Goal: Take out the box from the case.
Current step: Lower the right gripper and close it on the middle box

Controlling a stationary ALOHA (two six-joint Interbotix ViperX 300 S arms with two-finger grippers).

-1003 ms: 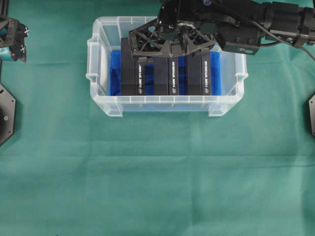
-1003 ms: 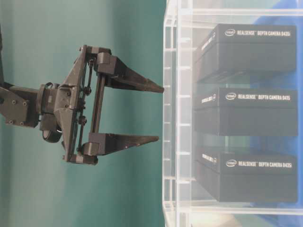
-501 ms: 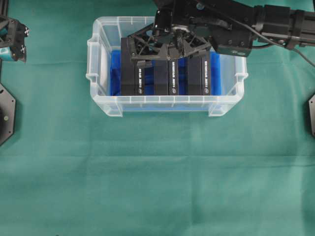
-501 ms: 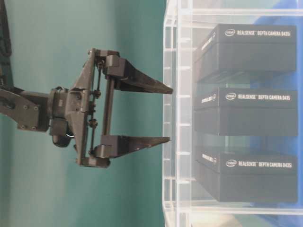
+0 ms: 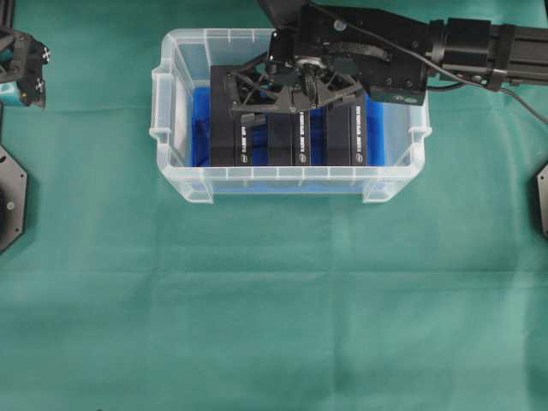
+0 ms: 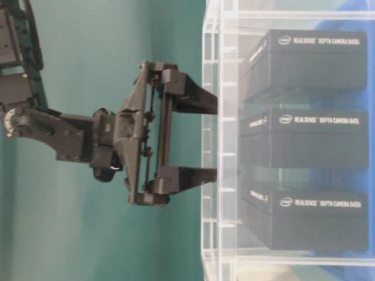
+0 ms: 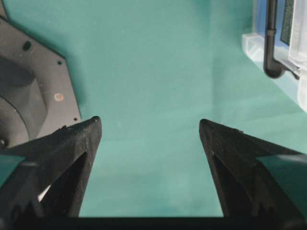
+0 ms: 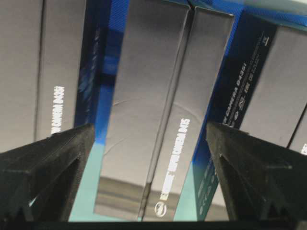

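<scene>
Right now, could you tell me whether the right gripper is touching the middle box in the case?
Apart. In the right wrist view, the open right gripper straddles the middle box, with blue lining visible between each fingertip and the box's sides.

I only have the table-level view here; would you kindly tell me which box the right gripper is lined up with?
Observer: The right wrist view shows the right gripper open, with the middle box between its fingertips and a gap of blue lining beside it.
Operator: Thank you. And where is the left gripper, which I cannot see at all?
Observer: In the overhead view the left gripper is at the far left edge over the green cloth, well apart from the case; its own wrist view shows it open and empty.
</scene>
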